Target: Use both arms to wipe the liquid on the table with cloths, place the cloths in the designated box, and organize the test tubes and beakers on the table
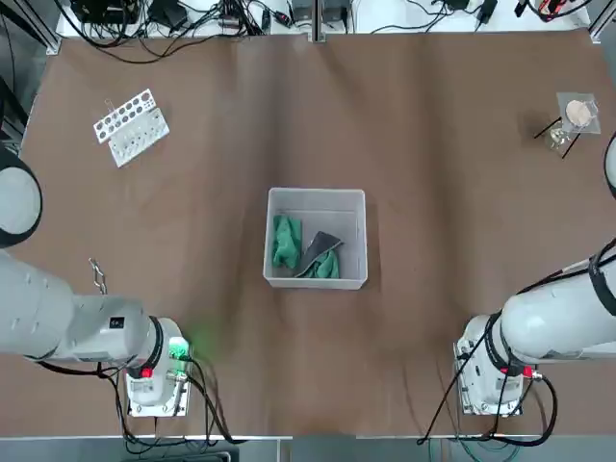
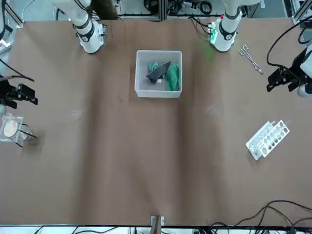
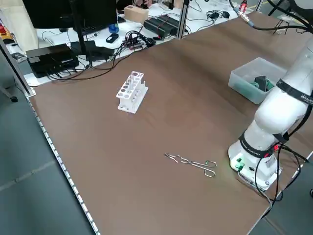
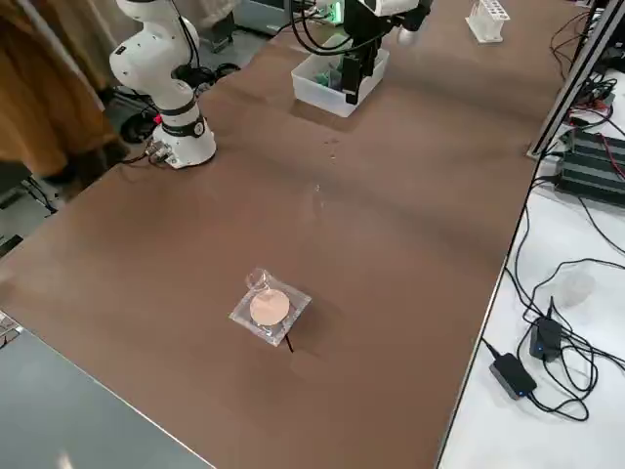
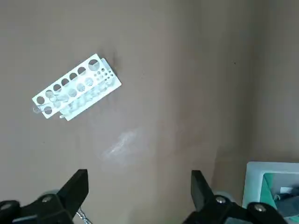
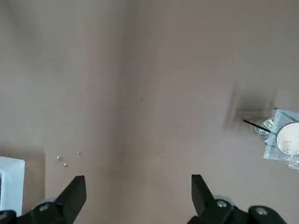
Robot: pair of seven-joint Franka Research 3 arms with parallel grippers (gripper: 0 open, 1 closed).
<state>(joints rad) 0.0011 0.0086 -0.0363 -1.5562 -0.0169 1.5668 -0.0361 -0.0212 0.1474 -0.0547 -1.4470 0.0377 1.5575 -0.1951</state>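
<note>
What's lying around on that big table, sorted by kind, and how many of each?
Green cloths in the grey box: 2
Grey box: 1
White holed rack: 1
Glass beaker: 1
Metal tongs: 1
Total: 6

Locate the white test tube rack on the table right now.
In the top view the white rack stands near the table's far left corner, well left of the box; metal tongs lie nearer the robot.
</note>
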